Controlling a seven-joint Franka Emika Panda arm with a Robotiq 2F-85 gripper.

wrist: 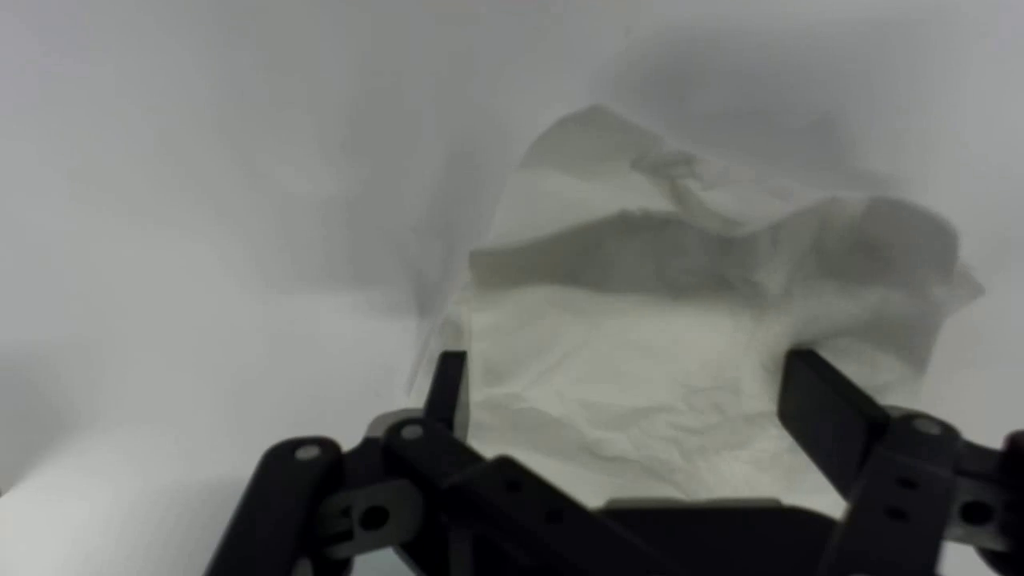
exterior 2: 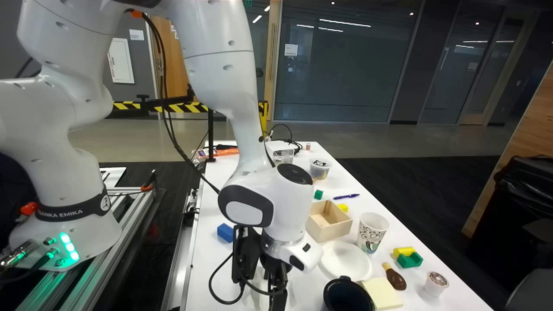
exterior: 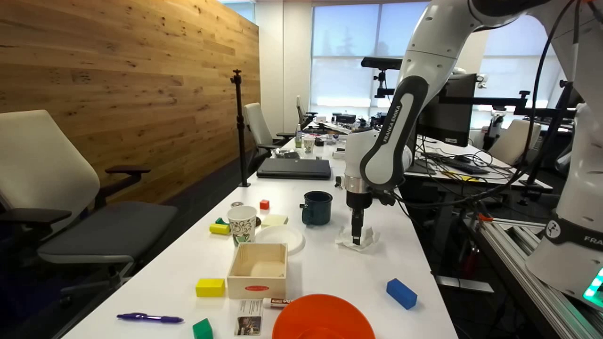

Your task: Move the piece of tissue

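Note:
The piece of tissue (exterior: 370, 237) is white and crumpled and lies on the white table. In the wrist view the tissue (wrist: 616, 320) fills the middle, with folds standing up at its far side. My gripper (exterior: 356, 241) points straight down over the tissue. In the wrist view the gripper (wrist: 626, 360) is open, with its fingers wide apart and tissue visible between them. The right finger is over the tissue and the left finger is at its left edge. I cannot tell whether the fingertips touch it. In an exterior view the gripper (exterior 2: 276, 293) mostly hides the tissue.
A dark mug (exterior: 316, 208) stands close beside the gripper. Near it are a white plate (exterior: 294, 240), a paper cup (exterior: 242, 223) and a wooden box (exterior: 258, 273). A blue block (exterior: 402, 294) and an orange bowl (exterior: 324, 320) are toward the table's near end. A black laptop (exterior: 294, 168) lies behind.

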